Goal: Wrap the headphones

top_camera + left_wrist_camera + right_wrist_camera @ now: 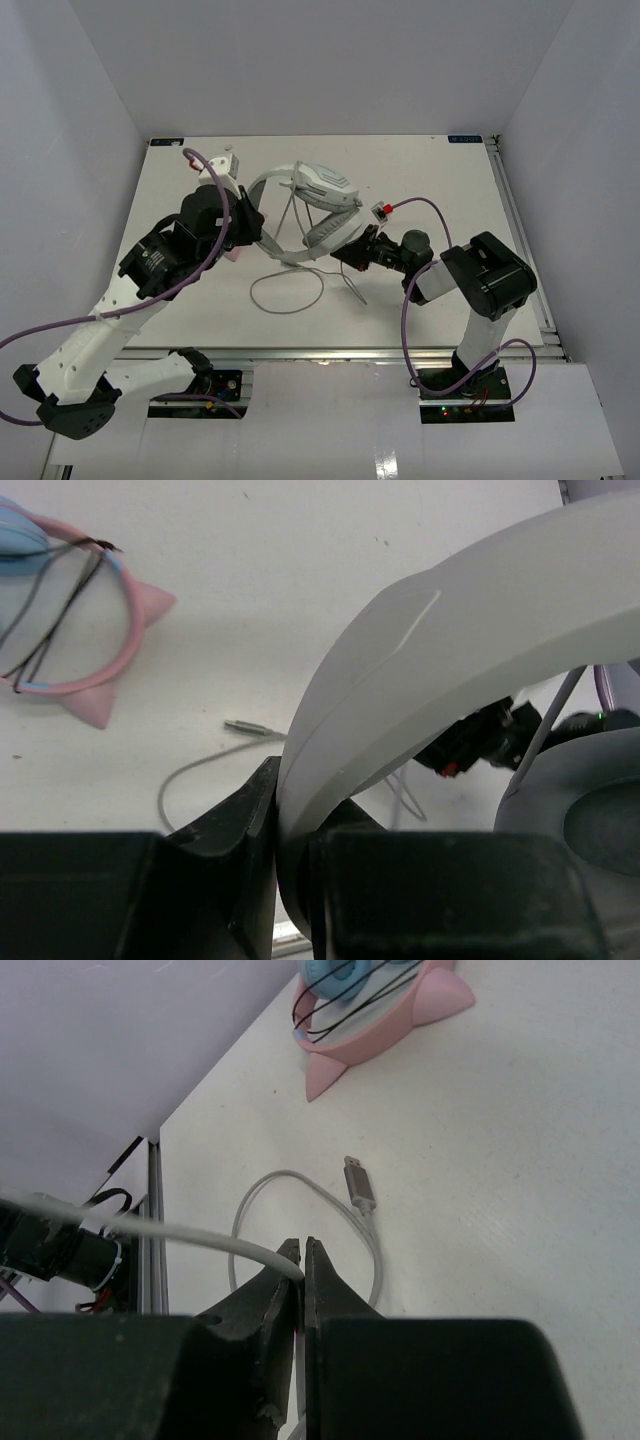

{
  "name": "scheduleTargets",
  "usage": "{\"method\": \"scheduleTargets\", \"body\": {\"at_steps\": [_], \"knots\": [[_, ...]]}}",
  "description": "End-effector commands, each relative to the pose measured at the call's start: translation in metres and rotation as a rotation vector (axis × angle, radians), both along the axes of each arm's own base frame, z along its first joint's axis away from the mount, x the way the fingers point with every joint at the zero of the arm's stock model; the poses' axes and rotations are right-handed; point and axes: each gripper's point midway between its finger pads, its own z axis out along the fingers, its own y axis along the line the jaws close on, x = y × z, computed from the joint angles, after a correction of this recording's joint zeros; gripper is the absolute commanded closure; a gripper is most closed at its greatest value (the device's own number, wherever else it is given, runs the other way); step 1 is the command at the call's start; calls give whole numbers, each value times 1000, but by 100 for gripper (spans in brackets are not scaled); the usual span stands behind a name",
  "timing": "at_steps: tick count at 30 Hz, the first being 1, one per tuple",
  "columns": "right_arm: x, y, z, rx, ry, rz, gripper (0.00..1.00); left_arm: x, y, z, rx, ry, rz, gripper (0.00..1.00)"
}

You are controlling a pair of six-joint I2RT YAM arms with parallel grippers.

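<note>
The white-and-grey headphones [322,198] hang above the middle of the table. My left gripper [250,225] is shut on their arched headband [450,650], which runs up and to the right from between its fingers [240,820]. A grey ear cup [590,815] shows at the right edge of the left wrist view. The thin grey cable [285,292] lies in a loop on the table and ends in a plug [358,1182]. My right gripper [303,1260] is shut on a raised stretch of this cable [150,1228], just right of the ear cups [335,228].
A pink-and-blue pair of cat-ear headphones wrapped with dark cable [95,655] lies on the table beside the left arm, also seen at the top of the right wrist view [380,1000]. The table's metal edge rail [155,1220] runs close by. White walls enclose three sides.
</note>
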Motion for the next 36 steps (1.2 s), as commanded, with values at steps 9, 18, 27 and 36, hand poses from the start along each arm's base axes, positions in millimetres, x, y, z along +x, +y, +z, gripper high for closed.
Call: {"method": "scheduleTargets", "body": {"at_steps": [9,18,27,36], "knots": [[-9,-1,79,226,-362,12,92,6,53,142,-407,-400,297,100],[-5,-1,84,239,-357,43,92,-29,-21,139,-296,-402,-243,100],[24,-41,117,178,-259,-11,92,-37,-42,1,251,-146,-614,100],[47,-60,132,-129,-145,-98,92,-19,-33,-86,634,-118,-744,100]]}}
